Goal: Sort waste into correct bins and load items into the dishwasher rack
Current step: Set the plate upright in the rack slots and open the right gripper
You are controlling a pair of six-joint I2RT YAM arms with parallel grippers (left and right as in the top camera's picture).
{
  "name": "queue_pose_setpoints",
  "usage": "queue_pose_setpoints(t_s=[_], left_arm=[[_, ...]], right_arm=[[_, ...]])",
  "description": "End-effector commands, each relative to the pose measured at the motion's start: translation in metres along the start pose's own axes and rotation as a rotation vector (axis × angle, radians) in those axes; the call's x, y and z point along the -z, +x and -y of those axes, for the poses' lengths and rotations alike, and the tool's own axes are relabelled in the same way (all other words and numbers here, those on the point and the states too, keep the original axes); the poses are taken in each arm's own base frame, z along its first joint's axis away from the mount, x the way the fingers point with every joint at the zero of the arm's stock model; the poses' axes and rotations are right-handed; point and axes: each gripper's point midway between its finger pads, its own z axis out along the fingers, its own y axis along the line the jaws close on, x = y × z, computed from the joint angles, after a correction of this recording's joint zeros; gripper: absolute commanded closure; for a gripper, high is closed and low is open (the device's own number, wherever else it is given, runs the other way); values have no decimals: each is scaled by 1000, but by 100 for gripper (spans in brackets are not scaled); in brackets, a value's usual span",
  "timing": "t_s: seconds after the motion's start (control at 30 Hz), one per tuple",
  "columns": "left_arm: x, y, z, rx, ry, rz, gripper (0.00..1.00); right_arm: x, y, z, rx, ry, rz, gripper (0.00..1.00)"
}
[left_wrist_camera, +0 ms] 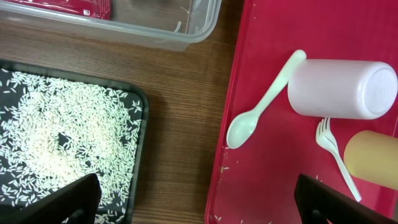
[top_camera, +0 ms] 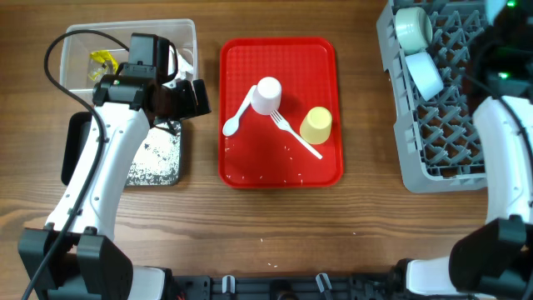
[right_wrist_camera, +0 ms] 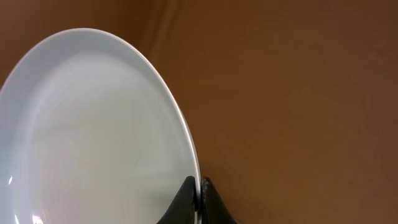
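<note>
My left gripper (left_wrist_camera: 199, 208) is open and hangs over the gap between the black tray (left_wrist_camera: 144, 124), which is covered in rice grains (left_wrist_camera: 62, 130), and the red tray (left_wrist_camera: 273, 180). On the red tray lie a white spoon (left_wrist_camera: 261, 102), a white fork (left_wrist_camera: 336, 155), a pale pink cup (left_wrist_camera: 342, 87) upside down and a yellow cup (left_wrist_camera: 373, 158). My right gripper (right_wrist_camera: 200, 190) is shut on the rim of the light-blue plate (right_wrist_camera: 93, 137). Two light-blue bowls (top_camera: 412, 27) (top_camera: 425, 73) stand in the grey dishwasher rack (top_camera: 398, 125).
The clear tub (top_camera: 129, 33) at the back left holds a yellow wrapper (top_camera: 102, 62) and a red wrapper (left_wrist_camera: 68, 6). The left arm (top_camera: 108, 167) stretches over the black tray. The right arm (top_camera: 508, 142) stands beside the rack at the table's right edge.
</note>
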Motion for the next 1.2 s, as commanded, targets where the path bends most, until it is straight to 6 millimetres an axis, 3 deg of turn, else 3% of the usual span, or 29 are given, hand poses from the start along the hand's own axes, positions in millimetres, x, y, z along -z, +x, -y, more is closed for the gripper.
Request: queue_pose_setpoints(t_s=[0.0, 0.13, 0.27, 0.47, 0.63, 0.67, 0.7, 0.77, 0.9, 1.0, 1.1, 1.17], left_arm=[[-1, -1, 1, 15, 10, -3, 0], [-1, -1, 1, 15, 10, -3, 0], [-1, -1, 1, 15, 10, -3, 0], [-1, -1, 1, 15, 10, -3, 0], [-1, -1, 1, 15, 10, -3, 0], [-1, -1, 1, 15, 10, -3, 0], [-1, -1, 1, 15, 10, -3, 0], [-1, -1, 1, 15, 10, -3, 0], [-1, -1, 1, 15, 10, -3, 0], [-1, -1, 1, 15, 10, -3, 0], [-1, -1, 1, 15, 10, -3, 0], [-1, -1, 1, 15, 10, -3, 0]], right_arm=[[-27, 24, -24, 161, -124, -8, 96], [-41, 44, -71, 374, -341, 61, 96], [-51, 73, -109, 564, -436, 85, 95], [-67, 105, -137, 593, -452, 67, 96], [-68, 112, -142, 562, -461, 48, 93], [-68, 111, -142, 559, -460, 50, 65], [-67, 111, -142, 549, -460, 47, 0], [-68, 110, -141, 513, -455, 38, 0], [-64, 95, -130, 346, -436, 24, 0], [-54, 64, -115, 269, -431, 75, 0], [-30, 20, -98, 154, -440, 145, 0], [6, -12, -98, -47, -564, 166, 0]])
